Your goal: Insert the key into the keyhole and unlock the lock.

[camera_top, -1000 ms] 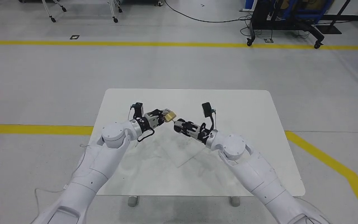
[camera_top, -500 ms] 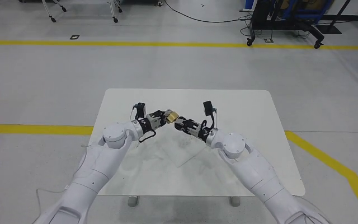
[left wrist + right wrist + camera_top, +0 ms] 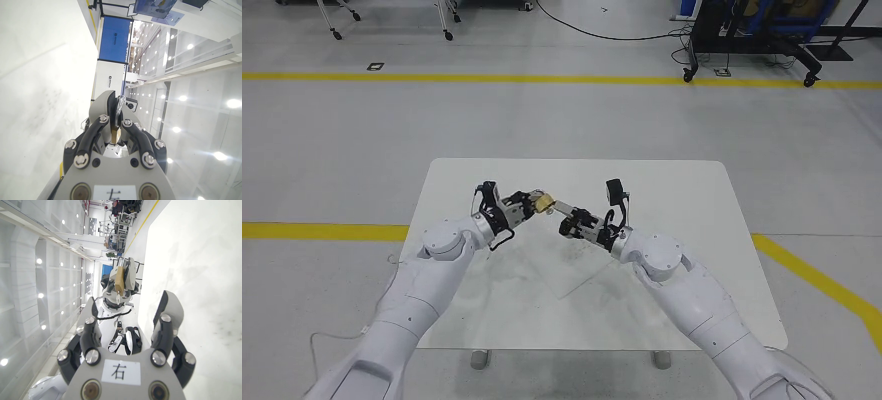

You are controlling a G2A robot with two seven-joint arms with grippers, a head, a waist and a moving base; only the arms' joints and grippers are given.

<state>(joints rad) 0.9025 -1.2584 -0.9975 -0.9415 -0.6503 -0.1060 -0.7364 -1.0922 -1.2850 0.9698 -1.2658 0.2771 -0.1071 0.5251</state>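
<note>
L end effector [image 3: 115, 103] clenched on brass padlock [image 3: 119, 278], held above table [image 3: 682, 195] | key [image 3: 118, 297] sticking from keyhole | R end effector [image 3: 129, 298] spread wide, empty, near key

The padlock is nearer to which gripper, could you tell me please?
Left. The left gripper is shut on the padlock; the right gripper hangs open apart from it, facing the key in its keyhole.

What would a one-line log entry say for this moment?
left gripper: shut on lock | key: inserted in lock | right gripper: fingers open, apart from key
</note>
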